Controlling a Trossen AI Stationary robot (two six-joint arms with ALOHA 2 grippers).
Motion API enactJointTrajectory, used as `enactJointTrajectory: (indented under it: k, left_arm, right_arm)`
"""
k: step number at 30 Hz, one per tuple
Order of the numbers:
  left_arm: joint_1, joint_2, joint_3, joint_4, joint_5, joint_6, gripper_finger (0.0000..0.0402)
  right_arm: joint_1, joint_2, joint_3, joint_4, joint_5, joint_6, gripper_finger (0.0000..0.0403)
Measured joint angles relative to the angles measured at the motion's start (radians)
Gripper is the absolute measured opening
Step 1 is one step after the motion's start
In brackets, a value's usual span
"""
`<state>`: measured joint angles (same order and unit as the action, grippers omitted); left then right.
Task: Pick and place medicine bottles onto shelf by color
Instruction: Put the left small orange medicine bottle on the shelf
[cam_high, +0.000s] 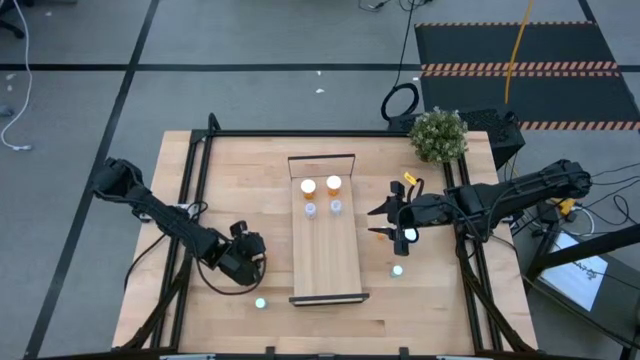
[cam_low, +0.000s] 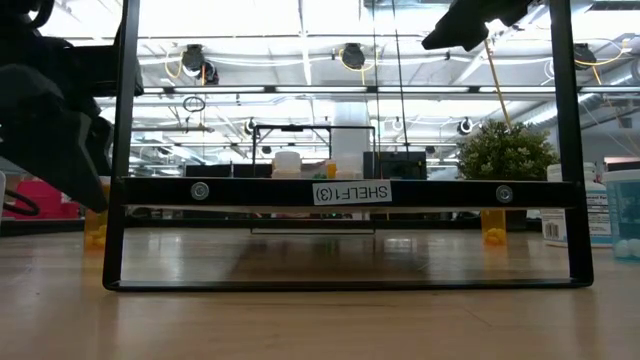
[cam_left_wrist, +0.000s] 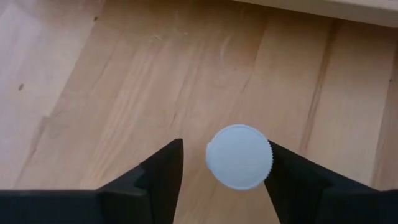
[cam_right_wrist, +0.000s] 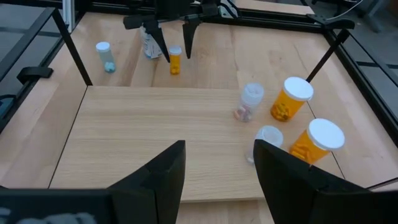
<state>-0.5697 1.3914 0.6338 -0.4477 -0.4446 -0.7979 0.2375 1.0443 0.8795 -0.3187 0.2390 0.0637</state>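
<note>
bottle: white-capped medicine bottle (cam_left_wrist: 238, 156) upright on the table, left of the shelf (cam_high: 325, 250)
left gripper (cam_left_wrist: 224, 163): straddles its cap, partly spread, one finger touching
right gripper (cam_right_wrist: 217, 165): partly spread, empty, beside shelf

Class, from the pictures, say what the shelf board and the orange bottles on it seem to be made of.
Shelf: light wood with visible grain, matte, likely unvarnished. Orange bottles: probably translucent plastic, since contents show through; their white caps look like opaque plastic.

A white ribbed bottle cap (cam_left_wrist: 239, 157) stands between the left gripper (cam_left_wrist: 224, 163) fingers, touching the finger at its 3 o'clock side, on the wooden table (cam_left_wrist: 124, 74).
</note>
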Motion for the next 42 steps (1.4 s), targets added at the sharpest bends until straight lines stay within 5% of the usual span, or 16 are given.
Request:
enactJointTrajectory:
  k: [14,32,42]
  left_arm:
    - [-0.004,0.0,0.033,-0.003,0.008,0.031,0.0232]
    - [-0.004,0.0,0.034,-0.005,0.022,0.044,0.0129]
    - [-0.001,-0.041,0.109,-0.084,0.029,0.085,0.0122]
  right_arm:
    - [0.0,0.0,0.0,0.0,0.0,0.0,0.0183]
    - [0.0,0.0,0.0,0.0,0.0,0.0,0.0183]
    - [0.0,0.0,-0.001,0.0,0.0,0.0,0.0183]
